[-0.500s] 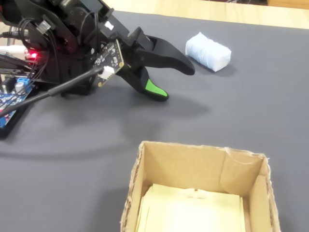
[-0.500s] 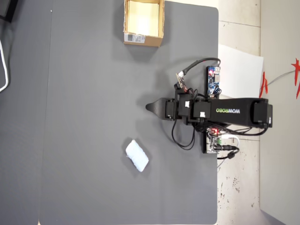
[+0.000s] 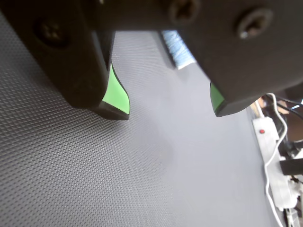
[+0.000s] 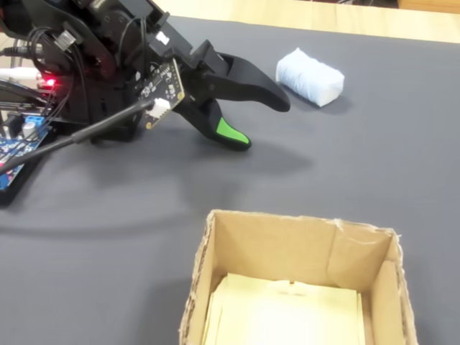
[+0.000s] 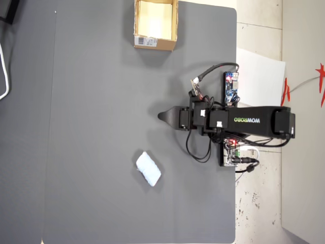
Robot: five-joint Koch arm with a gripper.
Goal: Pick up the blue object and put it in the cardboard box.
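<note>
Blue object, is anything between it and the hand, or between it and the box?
Nothing visible. In the overhead view only bare gray mat lies between the hand and the blue object, and between that and the box.

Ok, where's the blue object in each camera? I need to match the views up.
Wrist view: blue object at top centre, a sliver showing between the claw fingers, far ahead.
Fixed view: upper right, on the mat beyond the claw tips.
Overhead view: lower centre-left, below and left of the claw.
Shared landmark: the claw; the box shows only in the fixed and overhead views.
</note>
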